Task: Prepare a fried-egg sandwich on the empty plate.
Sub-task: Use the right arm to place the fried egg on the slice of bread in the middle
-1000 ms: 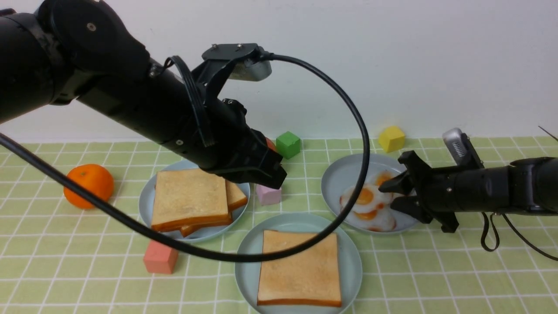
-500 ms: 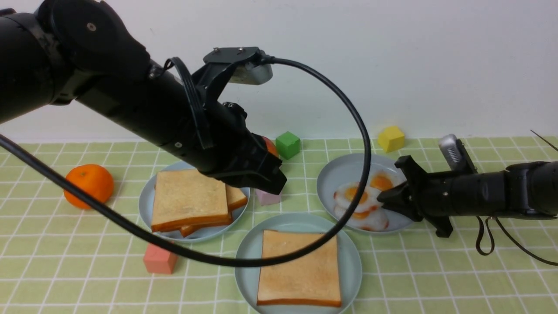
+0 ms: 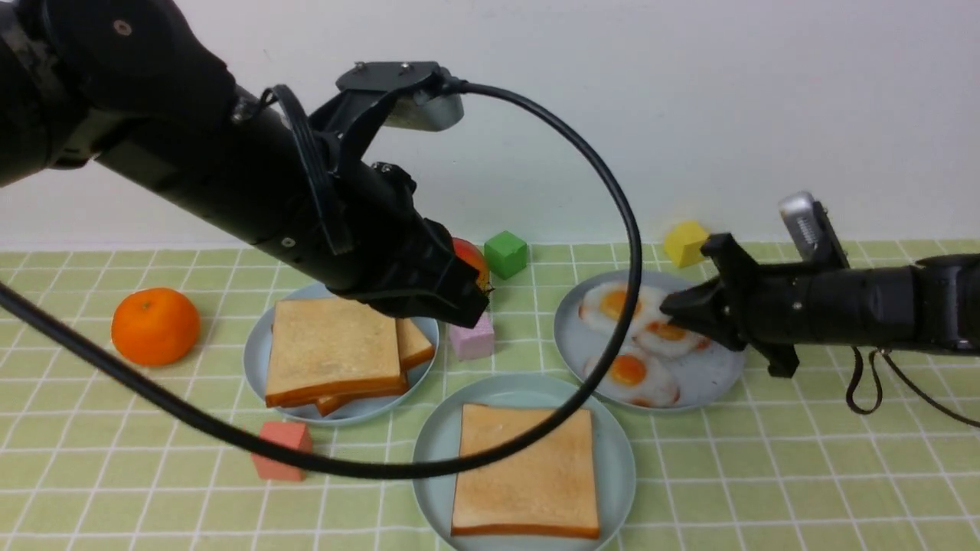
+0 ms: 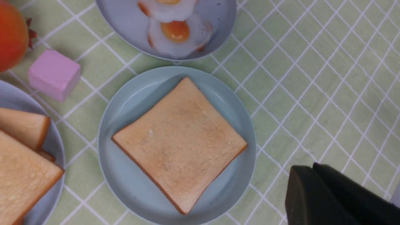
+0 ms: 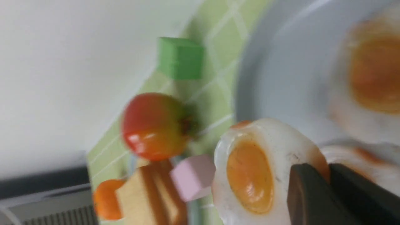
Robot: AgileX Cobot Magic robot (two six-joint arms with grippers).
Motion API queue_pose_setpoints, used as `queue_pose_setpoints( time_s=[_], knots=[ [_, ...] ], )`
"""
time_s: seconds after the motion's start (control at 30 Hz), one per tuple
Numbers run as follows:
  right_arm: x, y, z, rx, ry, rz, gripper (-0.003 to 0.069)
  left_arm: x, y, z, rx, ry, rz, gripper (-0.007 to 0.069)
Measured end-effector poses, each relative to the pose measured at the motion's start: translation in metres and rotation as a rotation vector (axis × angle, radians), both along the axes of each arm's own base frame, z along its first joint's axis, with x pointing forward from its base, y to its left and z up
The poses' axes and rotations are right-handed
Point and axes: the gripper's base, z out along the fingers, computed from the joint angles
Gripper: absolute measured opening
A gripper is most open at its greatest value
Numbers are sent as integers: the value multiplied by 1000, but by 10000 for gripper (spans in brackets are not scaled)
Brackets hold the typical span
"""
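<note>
Mint-green plate (image 3: pixel 430 459) sits front-centre on the bench (image 3: pixel 766 474), with one toast slice (image 3: pixel 527 468) flat on it. I see the right jaws pinching the edge of a fried egg (image 3: pixel 612 301) over the grey-blue egg plate (image 3: pixel 712 376); two more eggs (image 3: pixel 632 371) lie there. Left jaws are pressed together, empty, high above the bench.
</note>
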Motion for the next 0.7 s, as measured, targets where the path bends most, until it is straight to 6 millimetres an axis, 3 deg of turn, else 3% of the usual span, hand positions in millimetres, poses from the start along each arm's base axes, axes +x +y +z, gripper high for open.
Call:
queue_pose_setpoints(
  time_s=[0.13,0.23,0.5,0.7],
  knots=[
    [-10,8,33,67,-92,91,76,-15,14,14,54,6,64,34],
    [-21,20,44,73,-127,208,76,-28,25,19,93,25,131,36],
    [-52,85,31,-83,-89,505,76,-72,56,5,96,78,331,39],
    [-56,97,19,-142,-74,554,76,-89,70,-7,88,61,442,40]
  ],
)
